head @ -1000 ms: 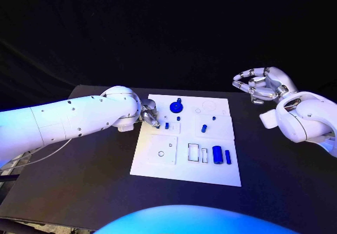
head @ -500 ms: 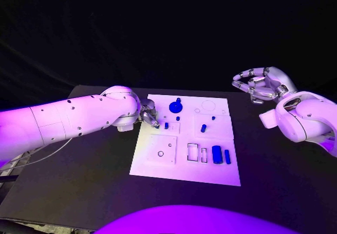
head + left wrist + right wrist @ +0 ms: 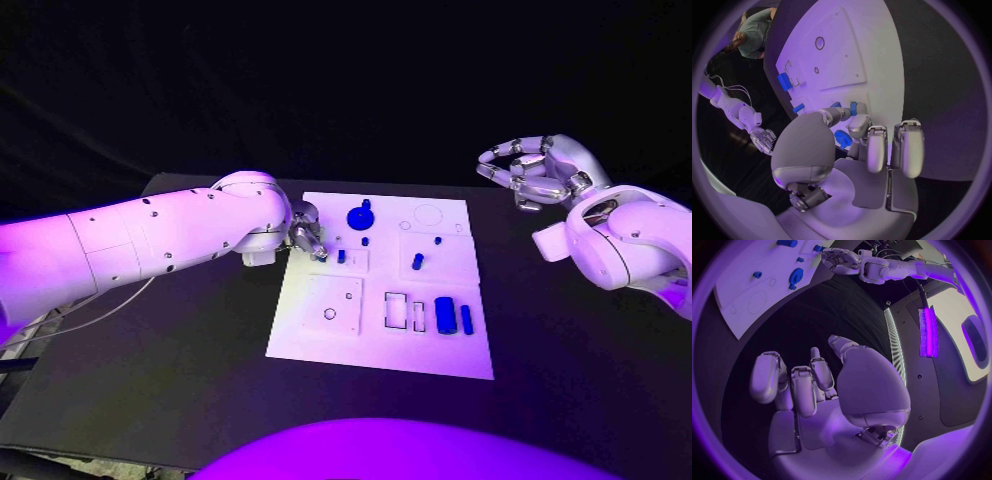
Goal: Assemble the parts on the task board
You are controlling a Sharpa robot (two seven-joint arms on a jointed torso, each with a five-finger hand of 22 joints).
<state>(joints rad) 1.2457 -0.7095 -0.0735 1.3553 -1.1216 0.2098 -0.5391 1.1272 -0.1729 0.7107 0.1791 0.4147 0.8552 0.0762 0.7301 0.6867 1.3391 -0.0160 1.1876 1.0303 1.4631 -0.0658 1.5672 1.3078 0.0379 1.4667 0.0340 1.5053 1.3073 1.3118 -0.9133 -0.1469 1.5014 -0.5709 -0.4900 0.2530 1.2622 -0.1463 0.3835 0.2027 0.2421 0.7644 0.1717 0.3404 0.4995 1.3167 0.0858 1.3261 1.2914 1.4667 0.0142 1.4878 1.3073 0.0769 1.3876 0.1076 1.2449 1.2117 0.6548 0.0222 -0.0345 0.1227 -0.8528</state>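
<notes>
The white task board (image 3: 378, 340) lies mid-table. My left hand (image 3: 306, 240) hovers at its far left edge with fingers nearly closed, fingertips (image 3: 859, 124) gripping a small blue peg (image 3: 342, 256). A blue gear-like part (image 3: 361, 218) sits beyond it, partly hidden behind the fingers in the left wrist view (image 3: 842, 139). More small blue pegs (image 3: 418, 262) and two blue cylinders (image 3: 446, 316) are on the board. My right hand (image 3: 531, 172) is raised off to the board's far right, loosely curled and holding nothing.
Several outlined slots (image 3: 397, 310) and a square plate with a round hole (image 3: 330, 314) mark the board's near half. Bare black table (image 3: 173, 370) surrounds the board. The right wrist view shows the board's far corner (image 3: 736, 300) and my left hand (image 3: 842, 260).
My left hand has stayed in place, the fingers staying on the small peg. The right hand and the parts have not moved.
</notes>
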